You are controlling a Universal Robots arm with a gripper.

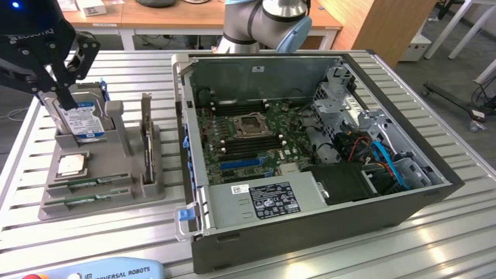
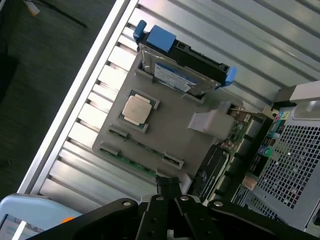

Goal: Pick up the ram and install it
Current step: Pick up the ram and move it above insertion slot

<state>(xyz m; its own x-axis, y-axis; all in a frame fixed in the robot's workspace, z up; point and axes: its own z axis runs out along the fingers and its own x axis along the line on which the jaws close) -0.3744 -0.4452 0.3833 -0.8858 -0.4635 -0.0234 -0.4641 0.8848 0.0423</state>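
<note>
Two ram sticks, thin green boards, lie in the front slots of a grey holder [image 1: 101, 206]: one [image 1: 87, 185] behind the other [image 1: 83, 199]. In the wrist view the ram sticks show as one green strip [image 2: 129, 162] and a second slot beside it [image 2: 145, 147]. My black gripper [image 1: 67, 100] hangs above the holder's back end, over the upright hard drive [image 1: 83, 123]. Its fingers [image 2: 169, 184] are shut together with nothing between them. They are well apart from the ram.
A square silver processor [image 1: 71, 165] sits on the holder between the drive and the ram. The open computer case [image 1: 434, 192] lies at the exterior view's right, with its motherboard [image 1: 248, 131] exposed. A teach pendant [image 1: 101, 270] rests at the table's front edge.
</note>
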